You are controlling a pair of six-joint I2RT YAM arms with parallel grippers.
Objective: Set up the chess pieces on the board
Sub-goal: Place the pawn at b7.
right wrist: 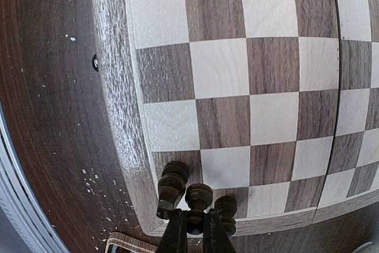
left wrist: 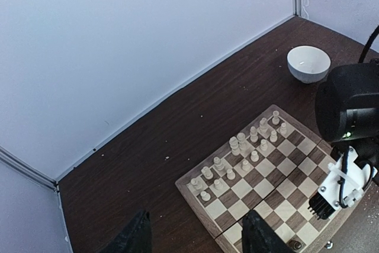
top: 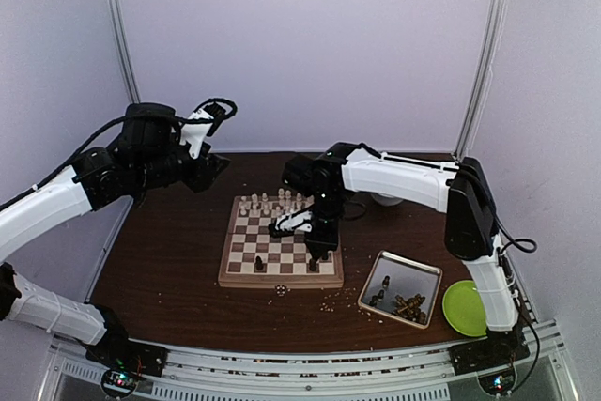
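Jaws of the right gripper [right wrist: 193, 220] are clamping a dark chessman [right wrist: 199, 195] at the near right corner of the board [right wrist: 219, 63], where two more dark chessmen [right wrist: 173, 177] are standing just beside it. Cream chessmen [left wrist: 237, 143] are lining the board's far edge. Off the board's far left corner, the left gripper [left wrist: 195, 238] is hovering with its fingers spread wide apart.

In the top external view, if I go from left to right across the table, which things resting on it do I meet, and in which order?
chessboard → metal tray → green plate
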